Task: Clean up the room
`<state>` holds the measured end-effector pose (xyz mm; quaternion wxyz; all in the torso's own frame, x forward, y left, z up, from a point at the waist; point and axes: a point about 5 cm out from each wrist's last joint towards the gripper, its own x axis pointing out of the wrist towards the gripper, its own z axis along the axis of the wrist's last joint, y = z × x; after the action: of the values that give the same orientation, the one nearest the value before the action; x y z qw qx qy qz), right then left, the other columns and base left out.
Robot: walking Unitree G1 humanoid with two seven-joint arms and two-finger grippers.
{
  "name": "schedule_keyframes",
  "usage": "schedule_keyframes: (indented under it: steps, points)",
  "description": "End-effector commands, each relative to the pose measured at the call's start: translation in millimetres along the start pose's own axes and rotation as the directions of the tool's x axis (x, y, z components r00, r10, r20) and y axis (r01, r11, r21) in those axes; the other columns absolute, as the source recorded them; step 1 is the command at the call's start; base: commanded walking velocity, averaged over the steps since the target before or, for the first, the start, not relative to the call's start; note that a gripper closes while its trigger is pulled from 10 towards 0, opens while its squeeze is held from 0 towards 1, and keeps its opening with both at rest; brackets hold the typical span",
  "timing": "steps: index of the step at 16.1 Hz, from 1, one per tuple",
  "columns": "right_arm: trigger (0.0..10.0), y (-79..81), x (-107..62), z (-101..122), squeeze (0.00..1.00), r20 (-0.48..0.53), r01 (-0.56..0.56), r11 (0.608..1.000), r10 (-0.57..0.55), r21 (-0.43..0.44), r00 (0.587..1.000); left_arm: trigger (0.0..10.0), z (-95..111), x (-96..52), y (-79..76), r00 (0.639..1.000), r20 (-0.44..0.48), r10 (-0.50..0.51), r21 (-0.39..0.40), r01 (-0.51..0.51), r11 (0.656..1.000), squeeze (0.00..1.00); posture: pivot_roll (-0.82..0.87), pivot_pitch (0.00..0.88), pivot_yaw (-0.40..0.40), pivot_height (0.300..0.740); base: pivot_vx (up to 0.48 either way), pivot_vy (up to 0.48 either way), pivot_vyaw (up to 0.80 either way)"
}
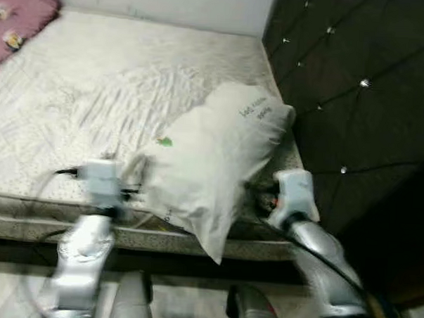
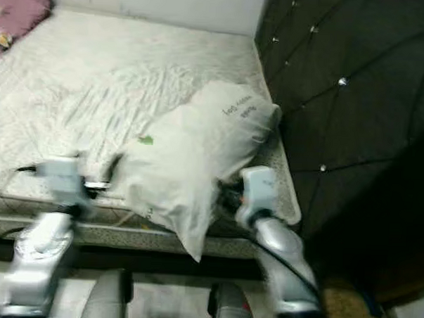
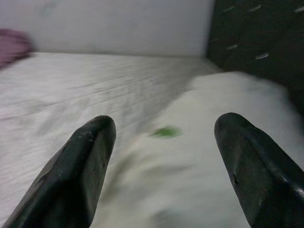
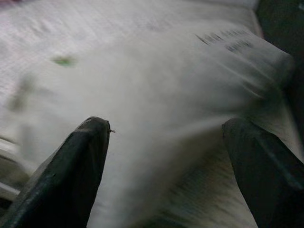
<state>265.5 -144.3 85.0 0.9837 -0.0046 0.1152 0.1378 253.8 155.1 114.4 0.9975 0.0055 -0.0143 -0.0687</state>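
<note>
Nearest the robot, the left hand [image 1: 137,191] is reaching in at the pillow's left side and the right hand [image 1: 256,197] at its right, low against the near edge of the bed [image 1: 94,111]. In each wrist view the two black fingers [image 3: 80,175] are standing wide apart with nothing between them but the pillow's cloth ahead, so both hands are spread open and gripping nothing; whether the pads are already touching the fabric is hard to say, as the frames are blurred. The white pillow [image 1: 212,159] is lying slantwise on the mattress, one corner hanging over the near edge, its far end with dark print pointing toward the dark tufted headboard [image 1: 349,87]. The risk here is that a soft, bulky pillow, squeezed from two sides, may bulge and slip out downward, dropping off the overhanging edge to the floor; uneven pressure from one hand could also push it into the gap by the headboard. Farther off, the wrinkled sheet is running to the wall, and a pink cushion [image 1: 21,13] is sitting in the far left corner. No containers are in sight.
</note>
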Motion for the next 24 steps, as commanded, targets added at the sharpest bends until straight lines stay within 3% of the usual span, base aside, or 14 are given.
schedule_keyframes:
  steps: [1,7,10,14,18,24]
  points:
    - [10.0,7.8,5.2,8,0.0,0.03,-0.025,1.0,0.025,-0.004,0.999,10.0,0,-2.0,9.4,1.0,-0.001,0.022,0.016,-0.022,1.0,0.0,-0.01,0.0,-0.1,0.626,0.48,0.0,0.0]
    - [10.0,8.5,5.2,8,0.0,0.032,-0.032,0.999,0.033,-0.011,0.999,10.0,0,-1.7,8.7,1.0,-0.006,0.016,0.017,-0.016,1.0,0.0,-0.01,0.0,-0.098,0.626,0.48,0.0,0.0]
    - [10.0,15.3,7.7,-2,0.0,-0.046,-0.103,0.995,0.102,-0.012,0.994,10.0,-6,-6.2,8.3,0.997,-0.061,0.042,0.022,-0.041,0.999,0.0,0.0,0.0,-0.1,0.607,0.0,0.0,0.0]
    - [10.0,26.2,12.3,-11,0.0,-0.138,-0.23,0.973,0.227,-0.006,0.964,10.0,-14,-26.1,12.8,0.989,-0.129,0.078,0.031,-0.075,0.997,0.0,0.04,0.008,-0.109,0.567,0.0,0.0,0.0]
    - [10.0,23.0,18.6,-16,0.0,-0.212,-0.28,0.959,0.262,-0.056,0.941,10.0,-12,-29.6,17.4,0.983,-0.155,0.098,0.051,-0.091,0.995,0.0,0.06,0.024,-0.113,0.567,0.0,0.0,0.0]
    - [10.0,22.3,16.1,-20,0.0,-0.25,-0.355,0.933,0.332,-0.053,0.91,10.0,-12,-35.6,18.5,0.977,-0.186,0.106,0.069,-0.094,0.993,0.0,0.07,0.048,-0.119,0.567,0.0,0.0,0.0]
